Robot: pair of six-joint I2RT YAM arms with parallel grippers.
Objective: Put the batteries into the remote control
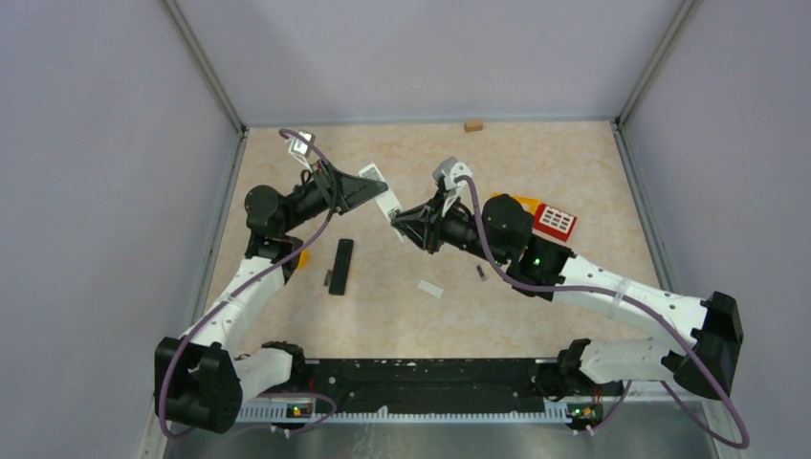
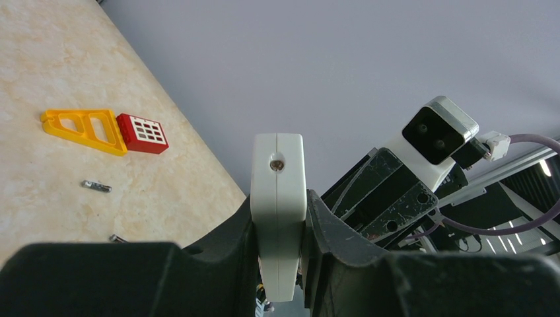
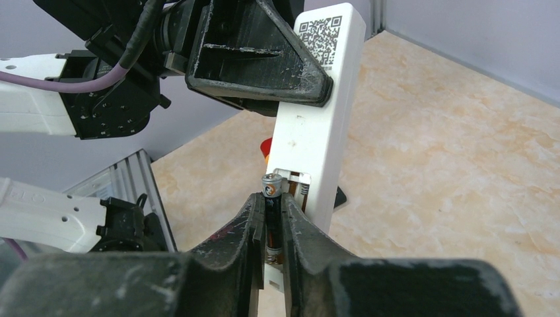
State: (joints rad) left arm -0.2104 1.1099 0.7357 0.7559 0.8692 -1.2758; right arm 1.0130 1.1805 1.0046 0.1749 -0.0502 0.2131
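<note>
Open passage over beige marbled tabletop (image 1: pixel 555 153) toward far wall. Mid-air centre barred by raised white rectangular remote (image 1: pixel 389 202); lower down, slim black rectangular remote (image 1: pixel 341 265), red-and-yellow plastic toy (image 1: pixel 547 218).

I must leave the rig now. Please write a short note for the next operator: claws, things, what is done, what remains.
Left claw: shut on the white remote, held up off the table.
Right claw: shut on a battery, its top at the remote's open bay.
On the table: loose batteries, the black remote, a white cover piece.
Done: no battery seen seated yet.
Left to do: seat this battery, load the rest, fit the cover.
</note>
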